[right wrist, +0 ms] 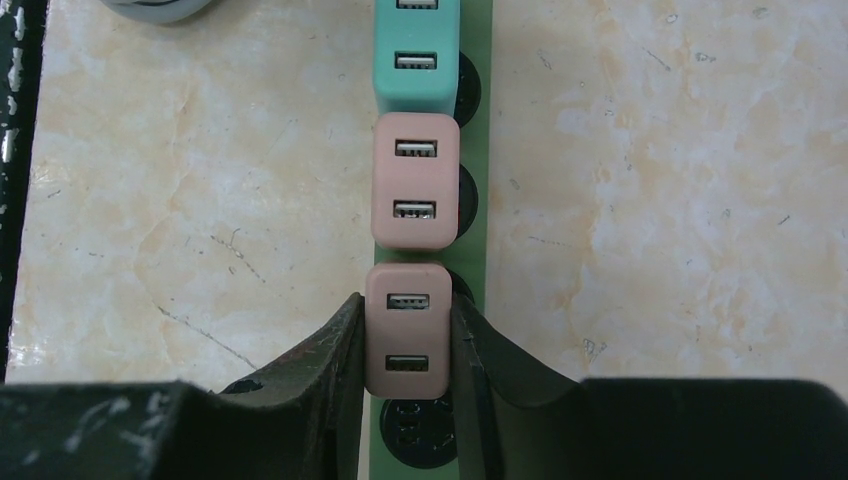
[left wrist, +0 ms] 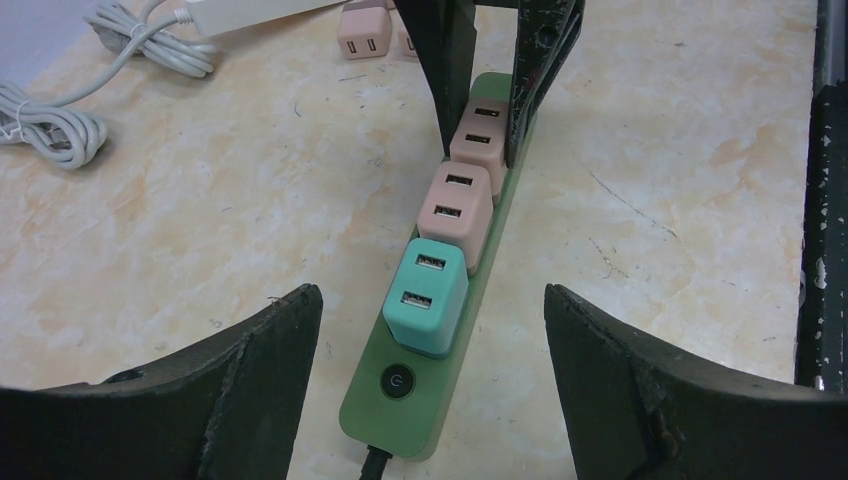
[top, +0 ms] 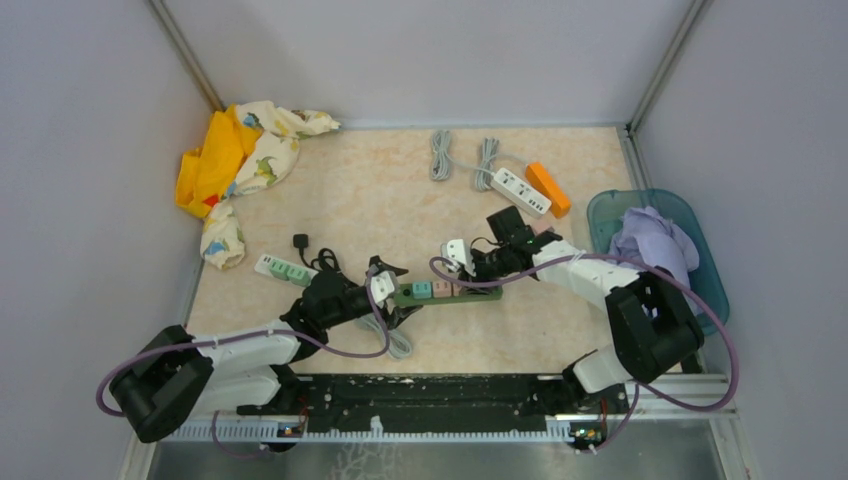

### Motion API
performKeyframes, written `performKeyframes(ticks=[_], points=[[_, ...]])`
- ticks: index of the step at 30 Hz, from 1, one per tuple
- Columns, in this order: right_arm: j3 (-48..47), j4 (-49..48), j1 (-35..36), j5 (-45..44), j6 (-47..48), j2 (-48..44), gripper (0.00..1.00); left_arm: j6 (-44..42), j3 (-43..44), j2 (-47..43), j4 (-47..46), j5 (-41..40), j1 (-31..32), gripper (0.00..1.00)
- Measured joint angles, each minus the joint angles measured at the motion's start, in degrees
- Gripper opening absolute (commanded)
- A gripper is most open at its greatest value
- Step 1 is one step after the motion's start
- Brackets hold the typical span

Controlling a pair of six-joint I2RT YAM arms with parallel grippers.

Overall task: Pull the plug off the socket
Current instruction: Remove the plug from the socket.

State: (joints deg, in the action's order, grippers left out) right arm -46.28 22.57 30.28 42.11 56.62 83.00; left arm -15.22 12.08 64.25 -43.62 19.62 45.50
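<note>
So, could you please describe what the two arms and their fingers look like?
Both the left arm and right arm have white link shells between bulky black joints, with a mauve cable looping alongside each. The fingers are black, broad at the base, tapering to tips, and scuffed with pale flecks.

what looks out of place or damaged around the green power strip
Nothing looks damaged or spilled. The right hand is shut on the end pink plug, which sits square in the green power strip. Only oddity: two loose pink plugs lying on the table beyond the strip.
</note>
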Motion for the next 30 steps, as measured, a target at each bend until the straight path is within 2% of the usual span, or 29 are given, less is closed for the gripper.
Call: performKeyframes(ticks=[3,7,20,30], points=[[-0.46,0.85,0.00,-0.22,0.22,0.11,0.00,-0.02,0.02,0.00,0.02,0.07,0.00,0.89],[-1.88,2.84,0.00,-0.76,0.63,0.55,0.00,-0.13,0.02,0.00,0.04,0.15,0.00,1.00],[-3.41,6.16,-0.02,-1.64,2.95,0.79,0.00,0.15,3.21,1.64,2.45,0.42,-0.02,1.00],[-4.48,8.72,-0.55,-1.75,5.38,0.85,0.00,1.95,3.28,3.34,-0.31,3.76,-0.02,1.00]])
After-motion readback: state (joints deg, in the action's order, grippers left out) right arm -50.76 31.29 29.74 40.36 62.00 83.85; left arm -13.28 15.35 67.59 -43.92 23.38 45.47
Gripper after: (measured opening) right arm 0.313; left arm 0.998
